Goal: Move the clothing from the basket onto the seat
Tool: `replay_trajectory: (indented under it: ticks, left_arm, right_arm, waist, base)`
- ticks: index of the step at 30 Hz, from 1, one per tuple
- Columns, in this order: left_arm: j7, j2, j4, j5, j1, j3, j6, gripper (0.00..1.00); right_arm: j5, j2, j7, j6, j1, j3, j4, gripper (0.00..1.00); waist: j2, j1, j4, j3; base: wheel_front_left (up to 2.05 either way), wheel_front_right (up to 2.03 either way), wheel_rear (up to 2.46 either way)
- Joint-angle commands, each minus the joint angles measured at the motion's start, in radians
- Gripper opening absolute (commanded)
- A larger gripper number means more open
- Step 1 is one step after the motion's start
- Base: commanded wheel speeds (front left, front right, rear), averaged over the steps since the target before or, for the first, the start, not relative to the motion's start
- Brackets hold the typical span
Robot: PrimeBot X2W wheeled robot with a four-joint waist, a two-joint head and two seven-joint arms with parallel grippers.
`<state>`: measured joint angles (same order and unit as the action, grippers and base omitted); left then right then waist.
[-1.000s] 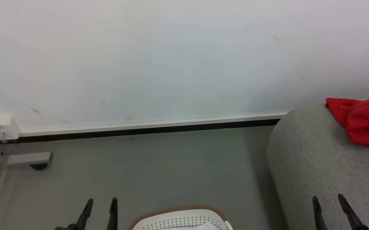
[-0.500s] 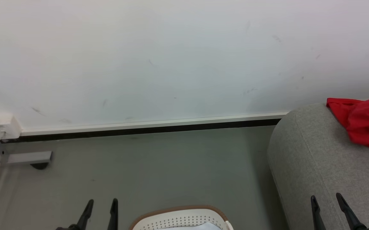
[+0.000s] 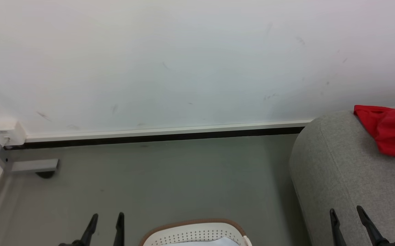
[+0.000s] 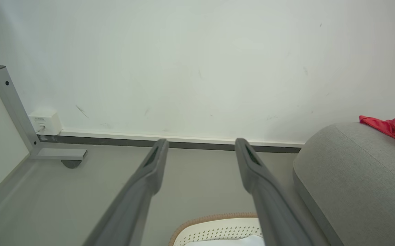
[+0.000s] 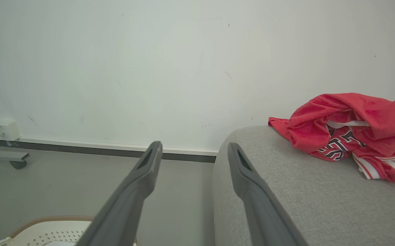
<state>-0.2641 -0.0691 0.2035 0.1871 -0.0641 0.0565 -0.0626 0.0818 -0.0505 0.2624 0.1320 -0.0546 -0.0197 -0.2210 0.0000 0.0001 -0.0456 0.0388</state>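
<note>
The clothing [image 5: 337, 116], crumpled on the seat [image 5: 303, 198], seemed soft, light, best pinched at a raised fold; left pincer [image 3: 108, 216] and right pincer [image 3: 345, 209] stood spread, empty.

We record the clothing [image 5: 371, 109] as bright red with white stripes and black-and-white lettering; the basket [image 3: 190, 235] as white, dotted with small holes, brown-rimmed; the seat [image 3: 341, 177] as plain light grey.

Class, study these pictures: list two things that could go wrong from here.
1. The crumpled red jersey lies near the far edge of the light-grey upholstered seat; it might slide off.
2. Something pale lies in the white perforated plastic basket with a brown rim; against white plastic it may get overlooked.
</note>
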Motion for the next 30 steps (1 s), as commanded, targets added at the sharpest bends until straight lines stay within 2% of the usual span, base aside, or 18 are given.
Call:
replay_trajectory:
  ticks: [1, 4, 5, 8, 30]
  left_arm:
    - [0.000, 0.002, 0.003, -0.011, 0.003, -0.005, -0.005, 1.00]
    - [0.000, 0.002, 0.008, -0.012, -0.001, -0.009, -0.005, 1.00]
    - [0.000, 0.002, 0.008, -0.004, 0.000, -0.006, -0.003, 0.00]
    - [0.002, 0.005, 0.035, 0.000, -0.009, -0.005, -0.002, 0.00]
    - [0.112, 0.008, 0.036, 0.415, 0.047, -0.055, -0.021, 0.00]
  right_arm:
    - [0.004, 0.000, 0.004, -0.003, 0.009, 0.000, -0.001, 1.00]
    - [0.005, 0.000, 0.004, -0.003, 0.010, 0.002, -0.002, 1.00]
    - [0.000, 0.000, 0.000, 0.000, 0.002, 0.003, -0.001, 0.00]
    - [0.003, 0.003, -0.004, 0.000, -0.011, 0.005, -0.021, 0.00]
    - [0.448, 0.001, -0.112, 0.000, 0.043, -0.024, -0.020, 0.00]
  waist:
    - [0.0000, -0.0001, 0.001, 0.000]
    - [0.0000, -0.0001, 0.003, -0.001]
    - [0.0000, -0.0001, 0.003, -0.001]
    - [0.0000, -0.0001, 0.003, -0.001]
    - [0.0000, -0.0001, 0.011, -0.008]
  base:
    - [0.00, 0.00, 0.00]
    - [0.00, 0.00, 0.00]
    - [0.00, 0.00, 0.00]
    - [0.00, 0.00, 0.00]
    - [0.00, 0.00, 0.00]
